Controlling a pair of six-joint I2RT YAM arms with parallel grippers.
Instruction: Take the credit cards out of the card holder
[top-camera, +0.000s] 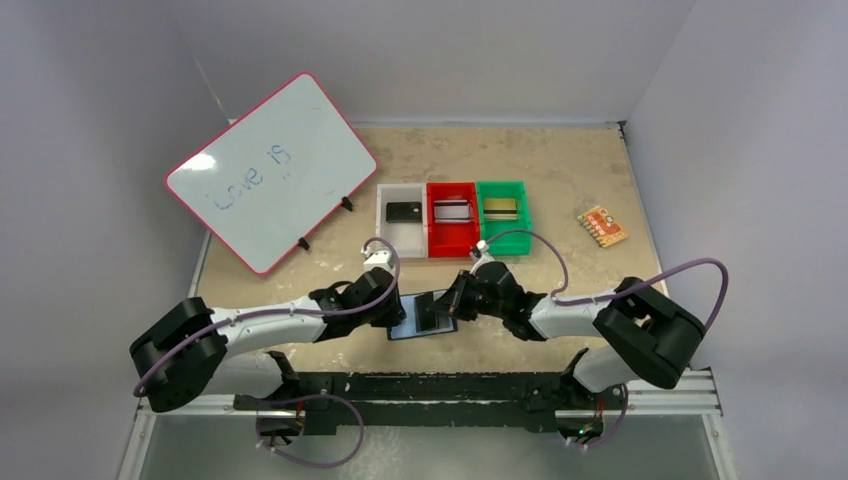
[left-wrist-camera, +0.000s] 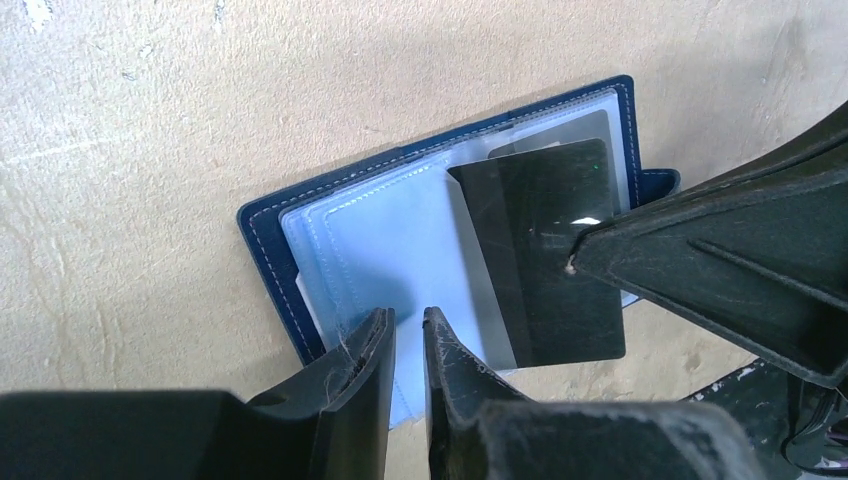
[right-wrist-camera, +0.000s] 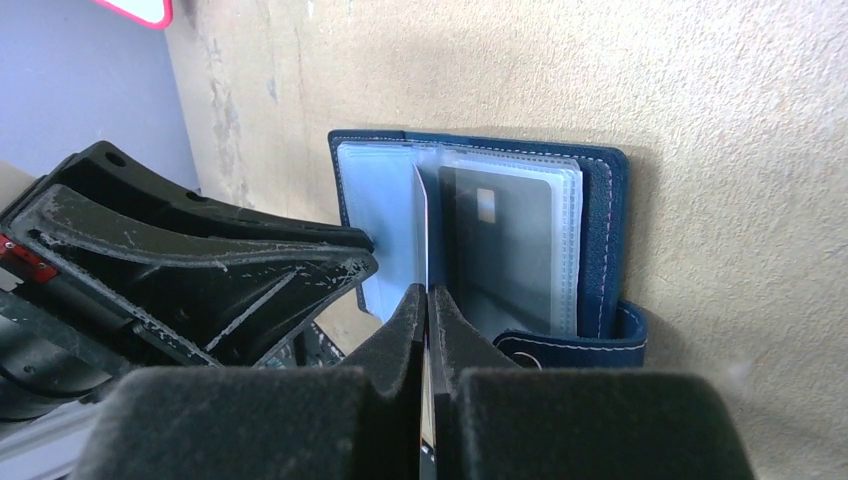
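The card holder (top-camera: 405, 328) lies open on the surface (top-camera: 560, 170), near and central between my arms. My right end effector (right-wrist-camera: 428, 310) is clamped together on a dark card (left-wrist-camera: 550, 270). The card sits skewed over the holder's right half, and I cannot tell whether its far end is free of the sleeve.

My left end effector (left-wrist-camera: 408, 335) stands a narrow gap apart, tips on the pale inner page, gripping nothing I can make out.

I judge the left should bear down firmly while I draw the card straight, without twisting, or the holder may lift or drag along. Another dark card (right-wrist-camera: 500, 240) waits in a clear sleeve.
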